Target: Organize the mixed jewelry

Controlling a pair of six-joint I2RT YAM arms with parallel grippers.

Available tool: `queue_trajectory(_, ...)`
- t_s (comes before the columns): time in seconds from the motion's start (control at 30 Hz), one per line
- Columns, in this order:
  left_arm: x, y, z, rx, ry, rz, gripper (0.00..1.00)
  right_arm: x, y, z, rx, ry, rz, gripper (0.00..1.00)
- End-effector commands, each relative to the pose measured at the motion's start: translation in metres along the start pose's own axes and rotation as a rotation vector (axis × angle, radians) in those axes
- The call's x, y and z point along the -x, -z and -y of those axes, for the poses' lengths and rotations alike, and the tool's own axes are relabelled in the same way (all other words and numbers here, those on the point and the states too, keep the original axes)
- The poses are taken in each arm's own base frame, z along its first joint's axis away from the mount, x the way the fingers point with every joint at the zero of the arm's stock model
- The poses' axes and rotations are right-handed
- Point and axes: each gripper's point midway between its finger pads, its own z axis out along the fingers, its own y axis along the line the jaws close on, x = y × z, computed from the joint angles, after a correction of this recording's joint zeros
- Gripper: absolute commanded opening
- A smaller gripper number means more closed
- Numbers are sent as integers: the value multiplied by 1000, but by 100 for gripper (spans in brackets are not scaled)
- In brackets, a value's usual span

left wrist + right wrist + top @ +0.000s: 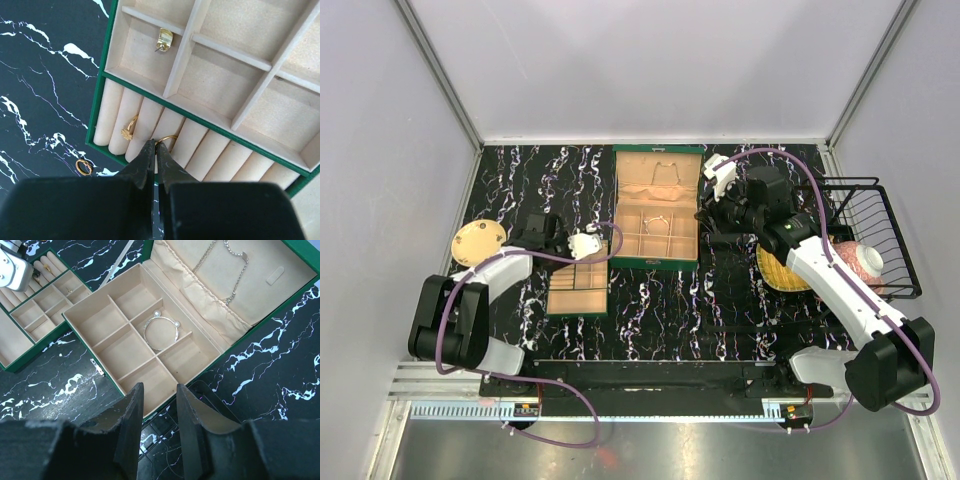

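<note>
My left gripper (155,143) is shut on a thin gold ring (168,138) over the ring rolls of the tan tray (215,150). In the top view it (590,258) hovers over the tray's (577,292) far end. A second gold ring (128,132) sits in the rolls, a gold earring (164,39) lies in a compartment, and one gold ring (83,166) lies on the table. My right gripper (159,387) is open and empty just off the green box's (112,385) edge. A whitish bracelet (162,331) lies in a compartment. A pale chain (227,265) hangs in the lid.
The green box (656,258) stands open at the table's middle. A yellow woven mat (776,272) lies under my right arm, with a black wire basket (872,205) at the far right. A round tan disc (478,241) lies at the left.
</note>
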Motion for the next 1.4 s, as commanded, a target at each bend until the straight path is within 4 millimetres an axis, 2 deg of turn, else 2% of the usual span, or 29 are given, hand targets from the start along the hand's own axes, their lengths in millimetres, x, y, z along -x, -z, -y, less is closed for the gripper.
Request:
queue_trajectory(0.0, -9, -8, 10, -15, -18, -20, 0, 15, 6, 7, -33, 34, 58, 39)
queue_trajectory(0.57, -8, 11, 24, -5, -6, 8, 1, 13, 5, 10, -45, 35, 55, 39)
queue_trajectory(0.73, -7, 13, 22, -3, -1, 8, 19, 13, 5, 10, -47, 35, 55, 39)
queue_trajectory(0.97, 4, 20, 13, 23, 9, 36, 36, 13, 6, 11, -53, 36, 55, 39)
queue_trajectory(1.37, 31, 60, -20, 125, -13, 84, 40, 12, 4, 11, -51, 38, 52, 39)
